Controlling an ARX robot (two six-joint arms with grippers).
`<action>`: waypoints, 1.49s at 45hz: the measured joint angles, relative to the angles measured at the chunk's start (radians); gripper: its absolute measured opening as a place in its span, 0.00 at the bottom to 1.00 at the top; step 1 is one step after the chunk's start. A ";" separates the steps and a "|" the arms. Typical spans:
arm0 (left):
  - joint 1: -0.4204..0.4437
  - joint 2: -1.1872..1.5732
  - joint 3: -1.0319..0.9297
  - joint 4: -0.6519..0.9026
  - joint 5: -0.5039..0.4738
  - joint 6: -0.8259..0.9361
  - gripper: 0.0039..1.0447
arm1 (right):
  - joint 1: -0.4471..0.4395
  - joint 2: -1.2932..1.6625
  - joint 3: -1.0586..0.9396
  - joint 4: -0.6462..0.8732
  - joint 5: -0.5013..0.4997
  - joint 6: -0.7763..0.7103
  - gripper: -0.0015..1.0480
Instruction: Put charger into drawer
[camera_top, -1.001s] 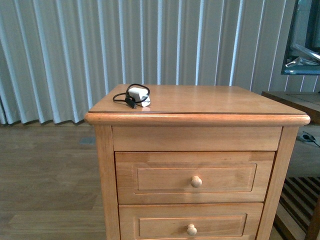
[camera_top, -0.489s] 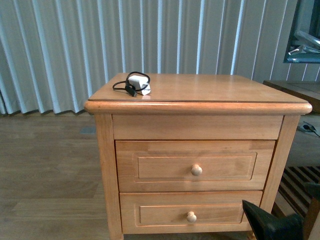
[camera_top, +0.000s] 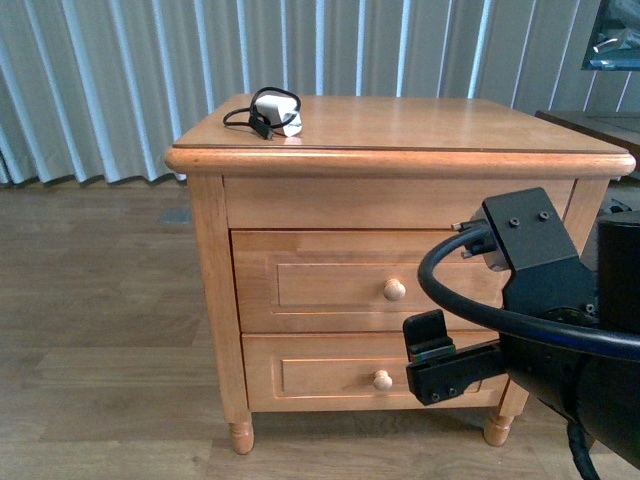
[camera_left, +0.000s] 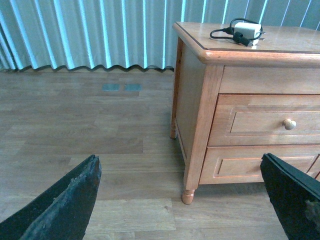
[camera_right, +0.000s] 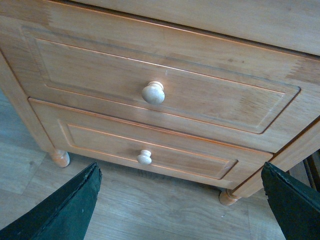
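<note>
Charger sits on top of the nightstand, near its front left corner in the front view, the white block upright with its black cable looped out to the left and lying on the wood. It is touched by neither gripper and is well apart from both. The drawer is closed, its panel front flush with the frame, and its knob is bare. Below it the lower drawer is closed too, with its own small knob. The right arm fills the lower right of the front view, raised in front of the nightstand at about the level of the two drawer fronts. The right gripper faces those fronts with its fingers spread wide and nothing between them; it is short of the wood and touches neither knob. The left gripper hangs off the nightstand's left front corner, over the floor, and looks along the cabinet's side and front; its fingers are likewise spread wide and hold nothing. The charger shows in that view on the top, far from the fingers. Pale curtains hang behind the nightstand.
</note>
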 joint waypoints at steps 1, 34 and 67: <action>0.000 0.000 0.000 0.000 0.000 0.000 0.94 | 0.000 0.015 0.014 0.000 0.002 0.000 0.92; 0.000 0.000 0.000 0.000 0.000 0.000 0.94 | 0.000 0.354 0.400 -0.068 0.078 0.024 0.92; 0.000 0.000 0.000 0.000 0.000 0.000 0.94 | 0.034 0.497 0.602 -0.107 0.158 0.048 0.92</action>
